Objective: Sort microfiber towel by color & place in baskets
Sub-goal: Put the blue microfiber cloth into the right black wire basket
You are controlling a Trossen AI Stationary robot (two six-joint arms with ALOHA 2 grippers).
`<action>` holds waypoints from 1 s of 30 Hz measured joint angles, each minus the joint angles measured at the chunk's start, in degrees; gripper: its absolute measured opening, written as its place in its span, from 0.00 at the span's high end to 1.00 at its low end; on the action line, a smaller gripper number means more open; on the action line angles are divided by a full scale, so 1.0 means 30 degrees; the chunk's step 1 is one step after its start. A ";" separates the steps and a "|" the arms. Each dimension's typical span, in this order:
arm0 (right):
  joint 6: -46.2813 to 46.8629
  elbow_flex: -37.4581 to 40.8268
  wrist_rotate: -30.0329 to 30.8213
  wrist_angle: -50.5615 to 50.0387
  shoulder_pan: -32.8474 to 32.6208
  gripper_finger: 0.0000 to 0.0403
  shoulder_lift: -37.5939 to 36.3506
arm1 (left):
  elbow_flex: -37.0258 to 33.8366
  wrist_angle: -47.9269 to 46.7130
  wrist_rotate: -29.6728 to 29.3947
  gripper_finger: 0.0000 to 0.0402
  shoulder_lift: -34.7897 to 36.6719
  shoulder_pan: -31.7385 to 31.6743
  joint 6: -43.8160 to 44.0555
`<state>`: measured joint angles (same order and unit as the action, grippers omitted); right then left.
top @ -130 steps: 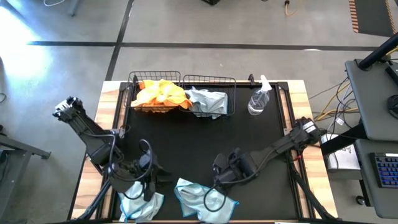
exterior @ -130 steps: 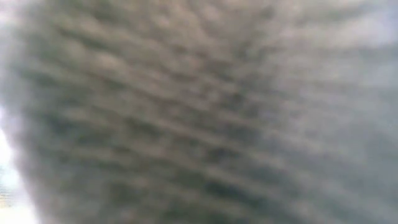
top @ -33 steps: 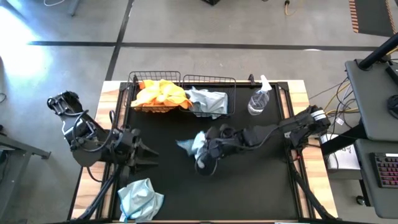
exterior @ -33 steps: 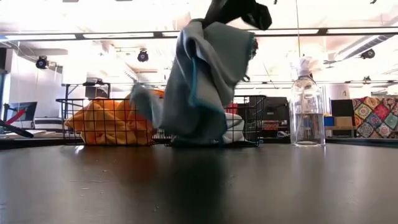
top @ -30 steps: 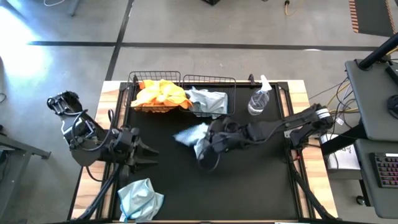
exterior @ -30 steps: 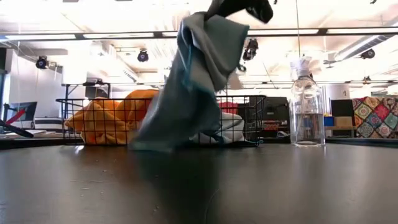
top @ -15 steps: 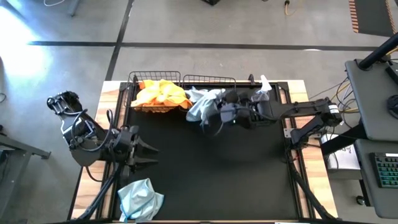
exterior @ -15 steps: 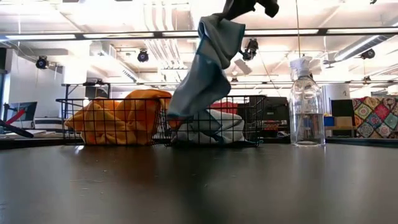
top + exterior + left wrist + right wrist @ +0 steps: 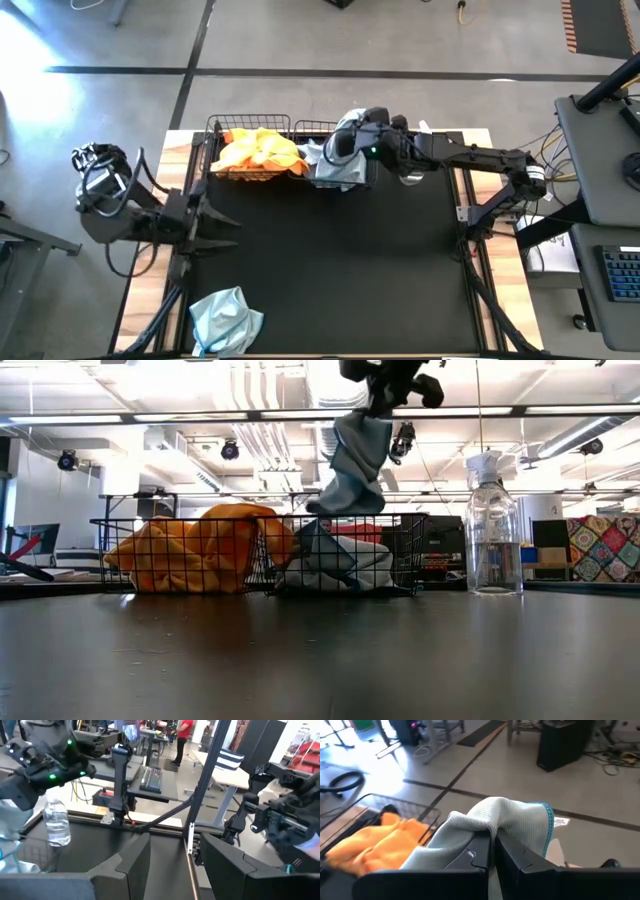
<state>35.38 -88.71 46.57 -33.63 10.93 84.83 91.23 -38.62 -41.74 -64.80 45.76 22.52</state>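
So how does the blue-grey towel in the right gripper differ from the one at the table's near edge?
The held towel hangs in the air from the shut right gripper, over the right basket. The loose towel lies crumpled on the table, touched by neither gripper. Both are pale blue-grey.

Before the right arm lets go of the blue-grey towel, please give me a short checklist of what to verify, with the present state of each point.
1. Right claw shut on the hanging blue-grey towel: ok.
2. Towel above the right basket, which holds blue-grey cloths: ok.
3. Towel's lower edge inside the basket walls: not ok, it hangs above the rim.
4. Spray bottle apart from the towel: ok.
5. Left claw open at the table's left edge, away from the baskets: ok.
6. Last blue-grey towel sorted: not ok, it lies on the table.
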 joint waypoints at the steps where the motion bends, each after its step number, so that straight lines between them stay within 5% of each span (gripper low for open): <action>1: 0.0006 0.0000 -0.0039 -0.0008 0.0223 0.97 0.0011 | 0.0222 -0.0365 -0.0012 0.61 -0.0006 0.0000 -0.0044; 30: -0.2762 -0.0007 -0.2177 -0.0137 0.0735 0.97 0.0288 | 0.0558 -0.1705 -0.0962 0.61 -0.0159 0.0000 0.0495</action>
<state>27.10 -88.73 40.04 -34.04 13.13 85.69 92.90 -43.74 -44.62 -65.28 45.76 24.01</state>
